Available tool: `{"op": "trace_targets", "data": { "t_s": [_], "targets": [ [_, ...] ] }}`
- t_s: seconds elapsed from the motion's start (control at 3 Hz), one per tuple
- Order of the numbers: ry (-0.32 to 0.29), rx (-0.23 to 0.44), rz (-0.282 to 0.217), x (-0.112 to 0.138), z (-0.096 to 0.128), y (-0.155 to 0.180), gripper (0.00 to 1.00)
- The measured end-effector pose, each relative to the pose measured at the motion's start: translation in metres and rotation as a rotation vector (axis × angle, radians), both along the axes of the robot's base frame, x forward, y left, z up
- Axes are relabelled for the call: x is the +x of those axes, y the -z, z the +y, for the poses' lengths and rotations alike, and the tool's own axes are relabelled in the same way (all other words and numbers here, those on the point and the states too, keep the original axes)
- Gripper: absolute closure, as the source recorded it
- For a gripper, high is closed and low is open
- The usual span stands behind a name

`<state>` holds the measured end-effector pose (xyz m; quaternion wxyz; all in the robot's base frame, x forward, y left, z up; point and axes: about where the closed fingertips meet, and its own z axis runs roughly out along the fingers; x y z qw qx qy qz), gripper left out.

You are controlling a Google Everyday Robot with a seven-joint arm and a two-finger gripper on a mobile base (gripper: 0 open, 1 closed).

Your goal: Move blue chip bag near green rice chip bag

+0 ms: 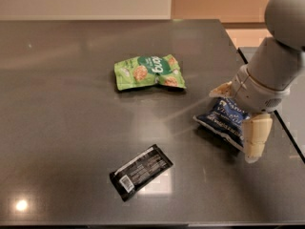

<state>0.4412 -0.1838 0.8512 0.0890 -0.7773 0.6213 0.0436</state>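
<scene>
Pincer (236, 124), at the right edge of the bench (62, 128): its two pale fingers (255, 136) stand wide apart, one at the upper left and one at the lower right of the blue chip bag (221, 121). The bag lies on the bench between them. You cannot see either finger pressing the bag, so treat it as straddled, not gripped.

The arm covers the bag's far end, and its long axis cannot be read.

From the pincer, the green rice chip bag (148, 71) lies up and to the left, well apart, with its long axis running left to right. The carry probably runs along that diagonal.

The black barcode packet (141, 171) lies down and to the left, off that line.
</scene>
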Motion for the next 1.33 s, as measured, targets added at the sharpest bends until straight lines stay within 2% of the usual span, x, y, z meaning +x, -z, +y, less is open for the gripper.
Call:
{"op": "trace_targets", "data": {
  "t_s": [0.33,0.67,1.33],
  "targets": [
    [-0.008,-0.009,0.010,-0.0009,0.0003,0.0089,0.00],
    [-0.008,-0.016,0.011,0.0000,0.0013,0.0119,0.18],
    [-0.013,-0.043,-0.001,0.0064,0.0021,0.0090,0.65]
  ]
}}
